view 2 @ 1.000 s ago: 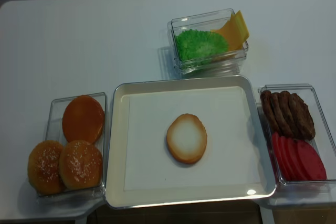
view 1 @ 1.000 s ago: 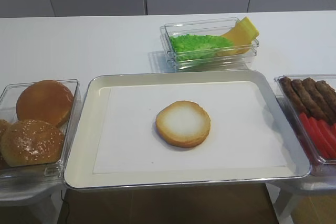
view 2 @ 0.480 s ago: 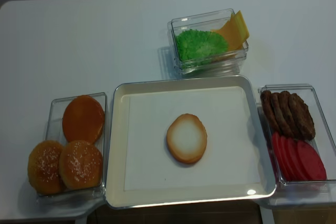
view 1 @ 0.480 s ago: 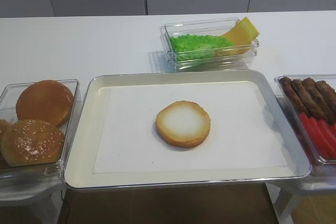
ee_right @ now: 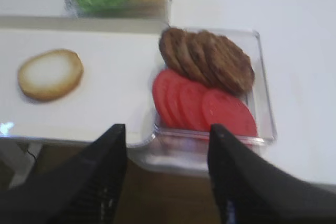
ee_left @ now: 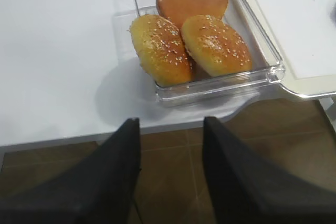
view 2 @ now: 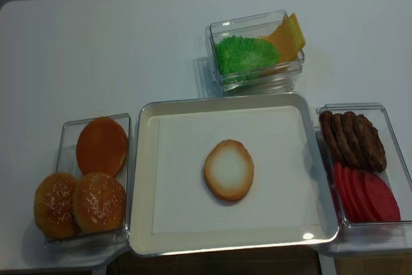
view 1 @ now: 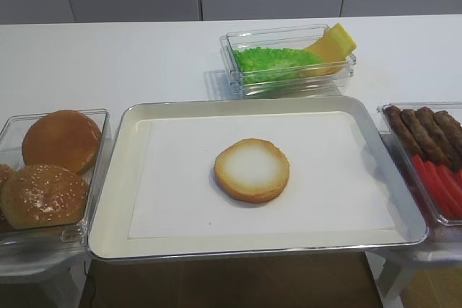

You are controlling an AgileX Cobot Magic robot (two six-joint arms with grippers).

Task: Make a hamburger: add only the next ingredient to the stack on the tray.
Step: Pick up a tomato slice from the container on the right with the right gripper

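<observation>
Red tomato slices [ee_right: 202, 107] lie overlapped in a clear box [ee_right: 262, 95] beside brown patties [ee_right: 207, 59], right of the tray [view 2: 145, 159]. On its paper sits the bun half [view 2: 228, 169]. Right gripper [ee_right: 167, 171] and left gripper [ee_left: 170, 174] hang with fingers spread, holding nothing.

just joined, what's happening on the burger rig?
Nothing is held at this moment. A bun bottom lies alone on the tray, nothing stacked on it. The right gripper is open, hanging short of the container with tomato slices and patties. The left gripper is open near the whole buns, touching none.
</observation>
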